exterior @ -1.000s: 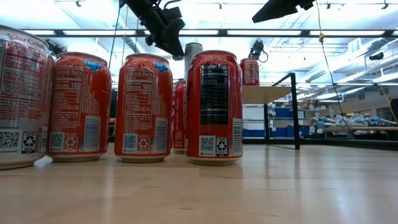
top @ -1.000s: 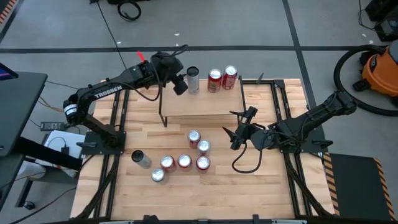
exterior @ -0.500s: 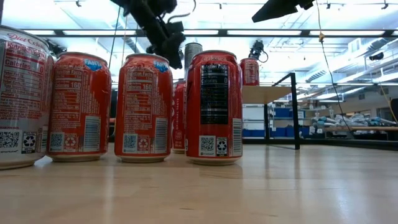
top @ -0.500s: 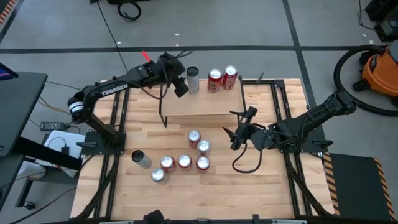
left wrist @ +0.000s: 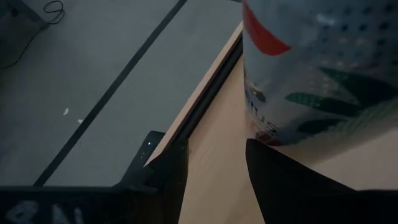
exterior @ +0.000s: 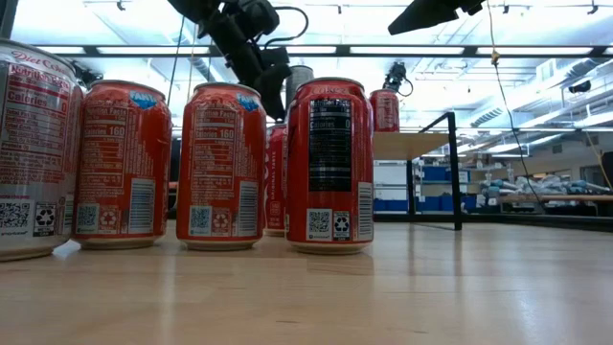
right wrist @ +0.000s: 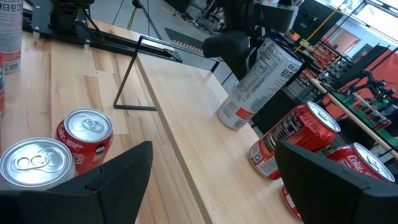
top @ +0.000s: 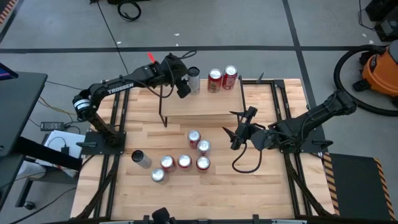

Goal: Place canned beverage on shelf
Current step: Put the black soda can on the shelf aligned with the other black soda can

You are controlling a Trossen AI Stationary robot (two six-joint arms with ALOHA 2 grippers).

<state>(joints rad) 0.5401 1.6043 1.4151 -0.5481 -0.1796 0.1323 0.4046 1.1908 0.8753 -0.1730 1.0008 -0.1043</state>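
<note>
I work in a robotics laboratory or workshop. My butcher-block table (top: 186, 186) sits in a black metal frame on a grey concrete floor (top: 249, 25) marked with dark lines. An orange shop vacuum (top: 380, 65) stands beside it. Behind run fluorescent ceiling lights (exterior: 412, 50), benches (exterior: 546, 198) and loose cables (top: 129, 9).

Red soda cans (exterior: 329, 163) are standing on a wooden counter (exterior: 383, 287), with a dark robot arm (exterior: 239, 43) hanging above them.
</note>
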